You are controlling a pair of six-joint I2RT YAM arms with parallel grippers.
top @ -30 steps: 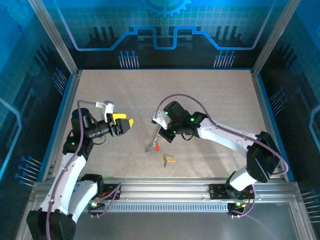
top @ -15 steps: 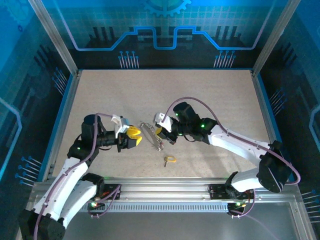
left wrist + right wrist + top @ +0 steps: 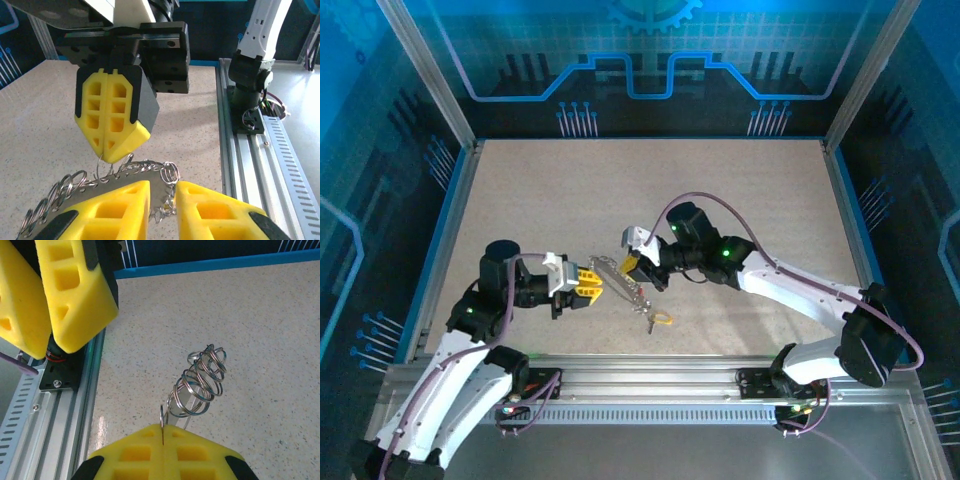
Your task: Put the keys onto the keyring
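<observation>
Moved mostly toward the front since a second ago, the left gripper (image 3: 592, 283) now sits at the keyring (image 3: 618, 281), jaws drawn to a narrow gap with the coiled silver rings at their tips; whether they pinch the rings cannot be told. Keyring: strung slantwise between the two grippers near the table (image 3: 720, 190) centre, one thin ring clamped in the fully closed right gripper (image 3: 633, 263). Yellow-headed key (image 3: 660, 319): flat on the table just beside the chain's lower end, apart from both grippers.
</observation>
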